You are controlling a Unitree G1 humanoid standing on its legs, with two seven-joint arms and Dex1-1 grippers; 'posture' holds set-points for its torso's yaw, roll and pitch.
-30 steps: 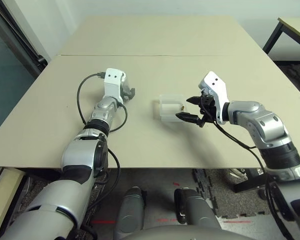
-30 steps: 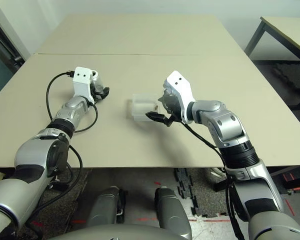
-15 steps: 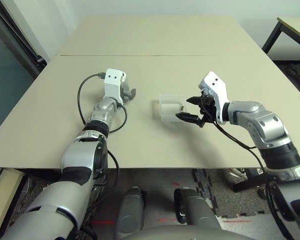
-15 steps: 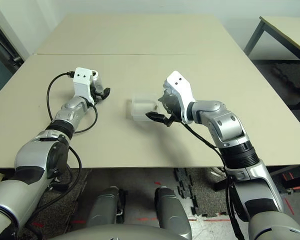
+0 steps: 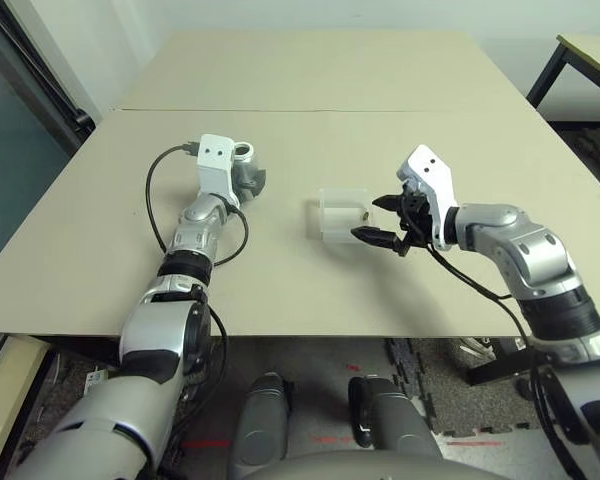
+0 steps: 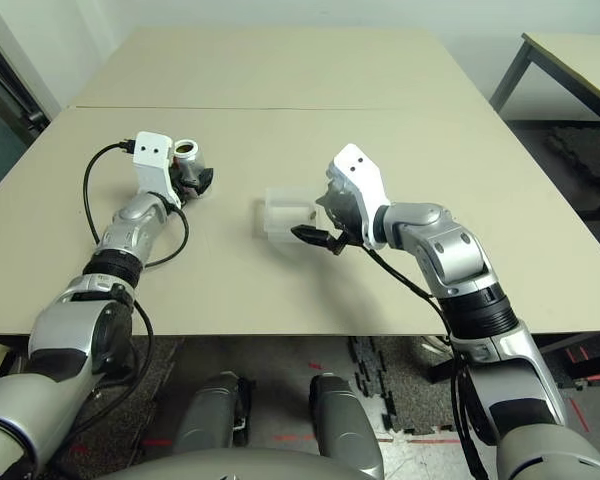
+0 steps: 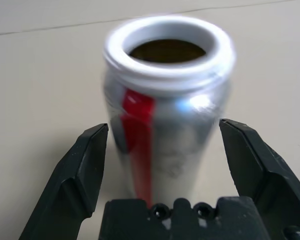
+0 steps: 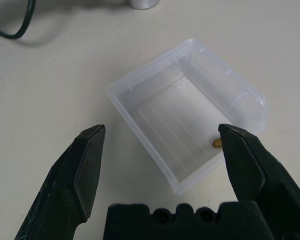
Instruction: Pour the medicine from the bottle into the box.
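Note:
The silvery bottle (image 7: 165,100), with a red stripe and an open white-rimmed mouth, stands upright on the table. My left gripper (image 7: 163,127) is open around it, with a gap between each finger and the bottle's sides. From the head, the bottle's rim (image 5: 243,152) shows just past my left gripper (image 5: 252,180). The clear plastic box (image 5: 340,213) sits at mid-table with one small yellowish pill (image 8: 217,143) inside. My right gripper (image 5: 370,218) stands open at the box's right side with nothing between its fingers.
A black cable (image 5: 158,205) loops from my left wrist over the table. A seam (image 5: 380,110) crosses the table behind the box. Another table's corner (image 5: 590,50) stands at the far right. The bottle's base (image 8: 142,3) shows in the right wrist view.
My left wrist has shifted left and turned, and the bottle's open top now shows beside it. The right arm and the box have not moved.

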